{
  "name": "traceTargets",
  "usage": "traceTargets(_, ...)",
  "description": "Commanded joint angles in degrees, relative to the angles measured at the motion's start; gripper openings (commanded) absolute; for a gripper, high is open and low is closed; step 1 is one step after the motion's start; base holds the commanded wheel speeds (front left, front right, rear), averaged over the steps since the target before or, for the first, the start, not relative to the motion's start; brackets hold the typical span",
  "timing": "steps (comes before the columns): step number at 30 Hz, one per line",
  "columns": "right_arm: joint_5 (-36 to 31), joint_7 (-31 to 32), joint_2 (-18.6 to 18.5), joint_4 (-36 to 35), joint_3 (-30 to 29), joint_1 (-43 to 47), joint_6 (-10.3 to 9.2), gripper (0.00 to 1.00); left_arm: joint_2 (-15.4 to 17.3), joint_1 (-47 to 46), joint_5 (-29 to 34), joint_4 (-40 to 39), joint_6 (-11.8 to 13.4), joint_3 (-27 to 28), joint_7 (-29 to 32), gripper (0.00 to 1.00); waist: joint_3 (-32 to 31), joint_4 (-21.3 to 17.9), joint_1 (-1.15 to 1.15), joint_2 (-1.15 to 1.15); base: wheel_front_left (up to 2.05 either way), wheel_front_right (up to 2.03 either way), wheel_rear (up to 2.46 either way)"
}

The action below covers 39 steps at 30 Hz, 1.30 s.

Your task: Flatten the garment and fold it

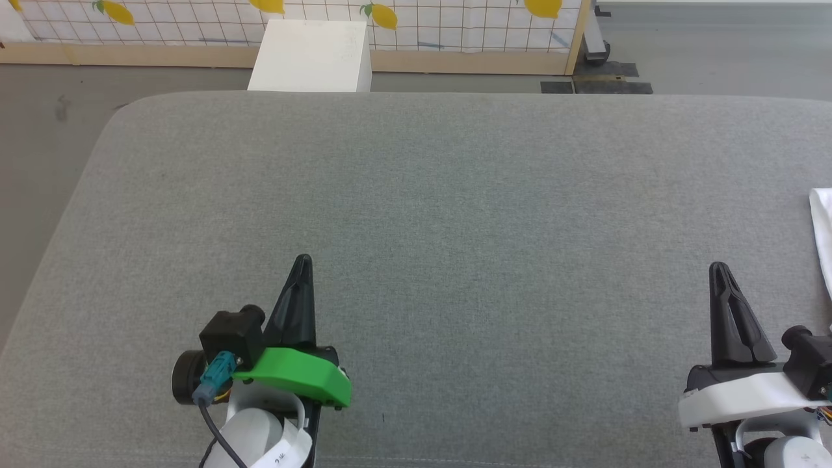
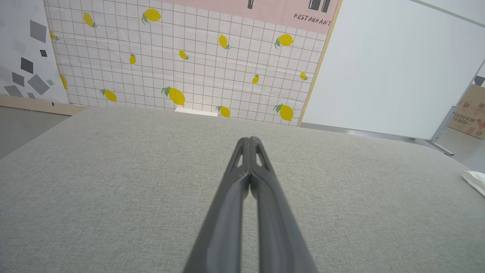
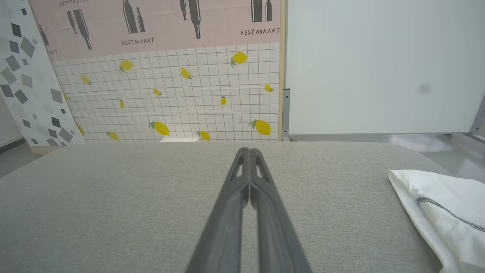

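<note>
Garment (image 1: 822, 234) is our subject, and it comes last in this sweep from left to right. Beyond the far left corner of the grey fabric-covered worktop (image 1: 455, 195), a white box (image 1: 312, 55) stands on the floor against a lemon-patterned backdrop (image 1: 455, 26).

Near the front edge, left of centre, our left tool (image 1: 302, 263) hovers with its two dark fingers pressed together and nothing between them. It points toward the far edge. Bare worktop runs across the middle.

Near the front right corner, our right tool (image 1: 718, 266) is pinched together and empty, and it points the same way. We judge this a parked, ready pose, with both tools clear of the cloth before any reach.

At the right edge lies the white garment, just beside the right tool and not touching it. The visible strip runs from far to near along that edge, and a dark zigzag seam slants across it. Most of it is out of frame, so we cannot tell its full long axis. It is not yet flattened.
</note>
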Motion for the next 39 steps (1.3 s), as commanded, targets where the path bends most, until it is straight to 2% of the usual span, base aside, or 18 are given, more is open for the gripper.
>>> traceTargets(1,-0.02,0.03,0.00,0.00,0.01,0.00,0.00,0.00,0.00,0.02,0.05,-0.03,0.00,0.01,0.04,0.00,-0.01,0.01,0.00,0.00,0.00,0.00,0.00)
traceTargets(39,-1.89,3.37,0.13,-0.27,2.08,-0.03,-0.03,0.00,-0.05,2.57,4.80,-2.98,-0.48,3.40,4.27,0.00,-1.00,0.61,0.00,0.00,0.00,0.00,0.00)
